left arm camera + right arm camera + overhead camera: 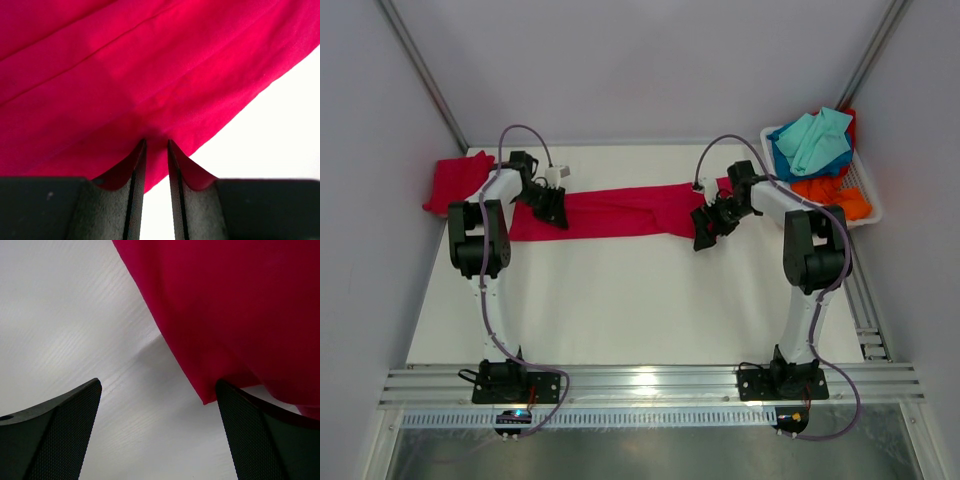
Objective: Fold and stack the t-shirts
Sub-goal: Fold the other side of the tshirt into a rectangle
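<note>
Two ends of the red shirt (620, 212) mattered for this fold. It lay as a long, narrow strip on the table (620, 310), one end near the basket (868, 200), the other well away from it. At the end far from the basket the left gripper (156, 145) pinched a tuck of cloth between nearly closed fingers. At the end nearest the basket the right gripper (159, 385) stood spread wide, holding nothing, with the shirt's corner touching or just beside one finger. The right one probably needed to slide on until that corner sat well between its fingers, catching every layer, before closing. Both should then lift together with the strip taut, lest it sag or twist. A second red shirt (458, 182) lay farthest from the basket; other shirts (817, 145) sat in it.
</note>
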Motion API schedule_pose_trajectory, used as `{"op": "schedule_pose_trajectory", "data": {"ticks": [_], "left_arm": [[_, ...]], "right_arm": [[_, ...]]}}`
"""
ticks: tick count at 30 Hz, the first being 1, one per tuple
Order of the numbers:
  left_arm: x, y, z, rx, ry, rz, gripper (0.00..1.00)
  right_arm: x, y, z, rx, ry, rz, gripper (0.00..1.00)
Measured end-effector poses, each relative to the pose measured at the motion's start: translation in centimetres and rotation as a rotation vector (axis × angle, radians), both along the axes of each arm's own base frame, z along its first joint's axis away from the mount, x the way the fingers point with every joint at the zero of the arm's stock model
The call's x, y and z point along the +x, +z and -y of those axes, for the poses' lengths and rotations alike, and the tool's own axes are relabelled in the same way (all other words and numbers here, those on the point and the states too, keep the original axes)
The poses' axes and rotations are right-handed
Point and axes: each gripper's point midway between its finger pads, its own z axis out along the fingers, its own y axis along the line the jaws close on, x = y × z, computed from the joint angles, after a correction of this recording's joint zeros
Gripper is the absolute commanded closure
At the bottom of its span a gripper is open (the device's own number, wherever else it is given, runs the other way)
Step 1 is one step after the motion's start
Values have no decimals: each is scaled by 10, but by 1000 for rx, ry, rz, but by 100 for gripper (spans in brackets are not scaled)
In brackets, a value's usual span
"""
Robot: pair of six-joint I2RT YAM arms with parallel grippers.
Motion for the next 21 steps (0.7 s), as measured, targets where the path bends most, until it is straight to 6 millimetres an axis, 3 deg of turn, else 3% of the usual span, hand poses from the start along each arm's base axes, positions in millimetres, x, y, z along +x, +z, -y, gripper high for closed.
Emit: {"op": "schedule_pose_trajectory", "data": {"ticks": [5,13,21], "left_arm": [[0,0,0,0,0,0,74],[0,0,0,0,0,0,75],[0,0,0,-1,1,0,74]], "right_arm": [[-6,4,9,-42,-13,25,1],[-6,25,14,-57,-25,86,1],[-7,21,14,-58,-32,72,1]]}}
